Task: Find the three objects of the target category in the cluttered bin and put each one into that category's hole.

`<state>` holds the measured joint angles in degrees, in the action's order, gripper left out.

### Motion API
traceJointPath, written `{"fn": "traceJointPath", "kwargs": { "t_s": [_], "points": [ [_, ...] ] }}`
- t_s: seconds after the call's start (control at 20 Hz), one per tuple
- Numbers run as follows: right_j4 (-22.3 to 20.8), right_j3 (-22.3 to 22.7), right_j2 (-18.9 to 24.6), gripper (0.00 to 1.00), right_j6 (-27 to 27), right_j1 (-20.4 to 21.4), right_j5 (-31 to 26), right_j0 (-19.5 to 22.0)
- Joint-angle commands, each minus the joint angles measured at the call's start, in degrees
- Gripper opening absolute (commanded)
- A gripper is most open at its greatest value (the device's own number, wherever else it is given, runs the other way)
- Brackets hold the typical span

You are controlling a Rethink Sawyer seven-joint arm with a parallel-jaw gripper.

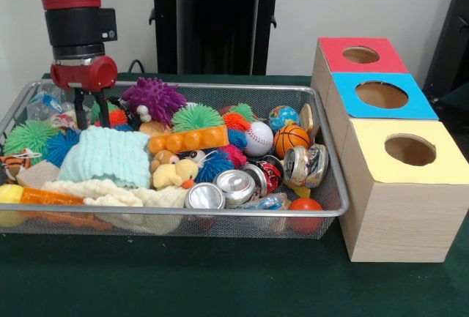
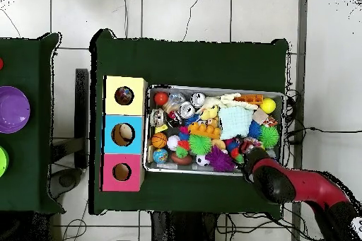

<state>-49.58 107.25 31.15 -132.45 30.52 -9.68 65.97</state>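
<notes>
The wire mesh bin [image 1: 220, 215] sits on the green table, packed with toys; it also shows in the overhead view [image 2: 212, 87]. My gripper [image 1: 91, 121] is lowered into the bin's far left corner, its two black fingers [image 1: 79, 110] apart with nothing gripped; it also shows in the overhead view [image 2: 247, 157]. A wrinkly whitish bundle with blue and red patches [image 1: 46, 104] lies just left of the gripper, against the mesh wall. I see no other such bundle clearly. The yellow-topped box's hole [image 1: 410, 150] is right of the bin and nearest the camera; it also shows in the overhead view [image 2: 124, 95], with something dark inside.
A purple spiky ball [image 1: 154, 99] lies right of the gripper, a mint knit cloth [image 1: 106, 156] in front of it. Silver cans [image 1: 204, 197], a baseball [image 1: 258, 138] and a small basketball [image 1: 291, 140] fill the bin's right half. Blue-topped [image 1: 381, 94] and red-topped [image 1: 360, 54] boxes stand behind the yellow one.
</notes>
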Motion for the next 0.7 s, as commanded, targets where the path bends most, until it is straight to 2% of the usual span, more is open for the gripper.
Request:
{"fn": "traceJointPath", "kwargs": {
  "t_s": [0.05, 0.35, 0.55, 0.7],
  "points": [
    [1.20, -0.64, 4.69, 1.00, 11.61, 2.33, -9.01, 2.75],
    [0.50, -0.30, 5.95, 1.00, 13.32, 1.21, -10.87, 5.71],
    [-1.19, -1.41, 5.48, 1.00, 12.18, -1.01, -10.00, 5.38],
    [-1.57, -0.89, 5.04, 1.00, 11.21, -0.65, -9.48, 4.98]
  ]
}}
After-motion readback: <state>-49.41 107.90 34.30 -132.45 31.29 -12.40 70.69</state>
